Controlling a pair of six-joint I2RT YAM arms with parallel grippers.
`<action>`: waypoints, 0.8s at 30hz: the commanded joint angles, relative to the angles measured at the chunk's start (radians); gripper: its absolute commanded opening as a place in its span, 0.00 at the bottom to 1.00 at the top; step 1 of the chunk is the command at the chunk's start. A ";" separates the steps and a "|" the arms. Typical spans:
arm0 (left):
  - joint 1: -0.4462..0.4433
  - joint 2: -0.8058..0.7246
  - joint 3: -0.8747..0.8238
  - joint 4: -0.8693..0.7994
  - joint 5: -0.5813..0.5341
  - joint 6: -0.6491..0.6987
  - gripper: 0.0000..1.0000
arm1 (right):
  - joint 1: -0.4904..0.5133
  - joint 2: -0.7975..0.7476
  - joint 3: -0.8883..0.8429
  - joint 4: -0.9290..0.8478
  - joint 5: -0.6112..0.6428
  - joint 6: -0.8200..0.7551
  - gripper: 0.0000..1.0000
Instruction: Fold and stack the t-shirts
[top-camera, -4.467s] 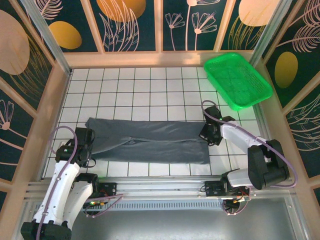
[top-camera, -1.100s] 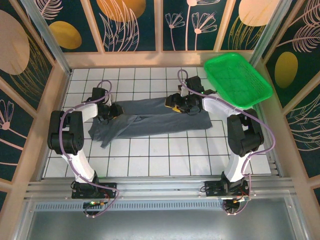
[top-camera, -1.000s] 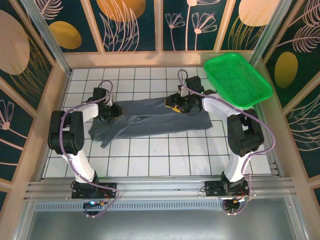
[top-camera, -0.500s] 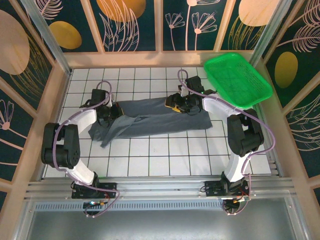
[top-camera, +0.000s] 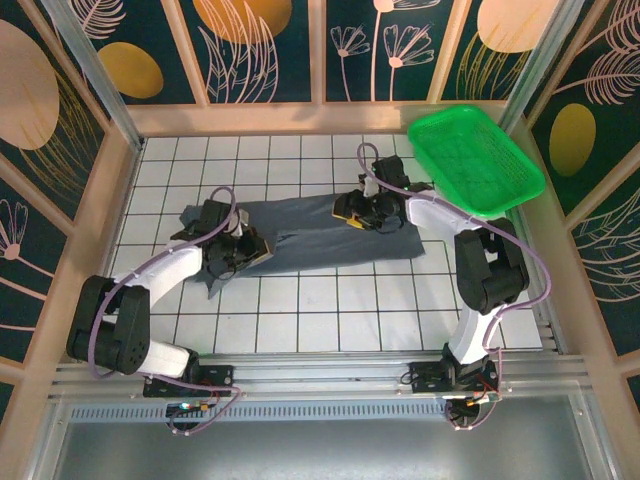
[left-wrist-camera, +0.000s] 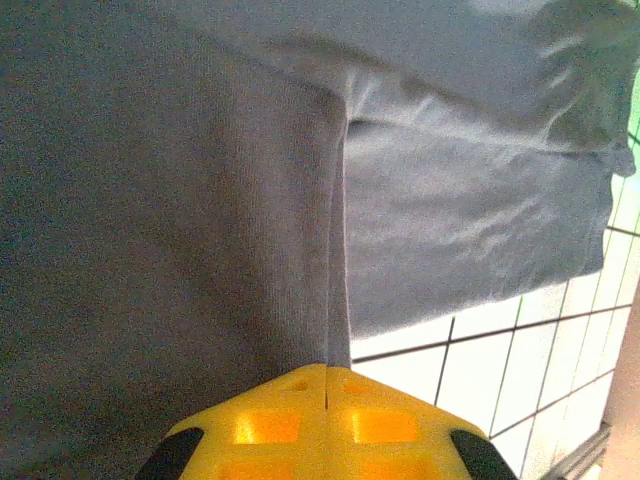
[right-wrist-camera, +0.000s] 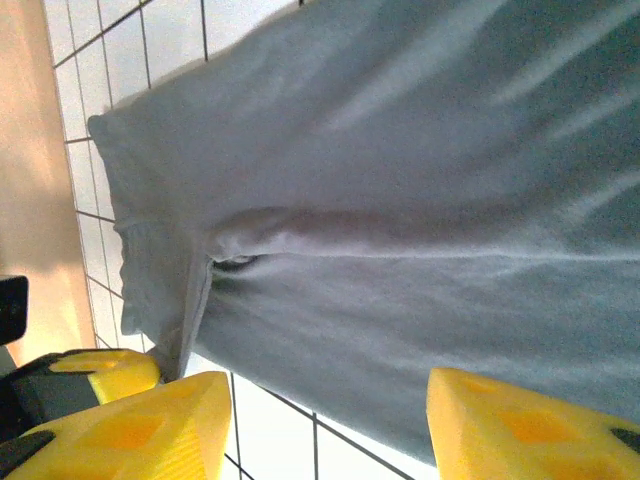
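One dark grey t-shirt (top-camera: 330, 238) lies folded lengthwise across the white tiles, its left end bunched and slanting toward the near side. My left gripper (top-camera: 252, 250) sits at that end, shut on a raised fold of the cloth. In the left wrist view the yellow fingertips (left-wrist-camera: 327, 378) meet with the fold of the t-shirt (left-wrist-camera: 450, 200) pinched between them. My right gripper (top-camera: 350, 212) hovers over the shirt's far edge, right of the middle. Its yellow fingers (right-wrist-camera: 150, 420) stand partly open over the t-shirt (right-wrist-camera: 400, 200), with nothing between them.
A bright green plastic basket (top-camera: 475, 160) rests tilted at the far right corner. Wooden walls enclose the tiled floor (top-camera: 330, 320) on three sides. Bare tiles stretch along the near side in front of the shirt, with a metal rail (top-camera: 320, 375) at the near edge.
The left gripper shut on the shirt's left end and moved right and toward the near side, pulling a fold of the cloth with it. The right gripper rose and moved left.
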 joint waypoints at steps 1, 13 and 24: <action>-0.037 -0.001 -0.032 0.040 0.021 -0.091 0.00 | -0.006 -0.044 -0.022 0.035 0.003 0.012 0.55; -0.077 0.010 0.062 -0.115 -0.092 0.004 0.46 | -0.004 -0.070 -0.053 0.054 0.009 0.008 0.55; 0.339 0.001 0.016 -0.171 -0.246 0.132 0.38 | 0.121 -0.069 -0.027 0.138 -0.120 -0.083 0.57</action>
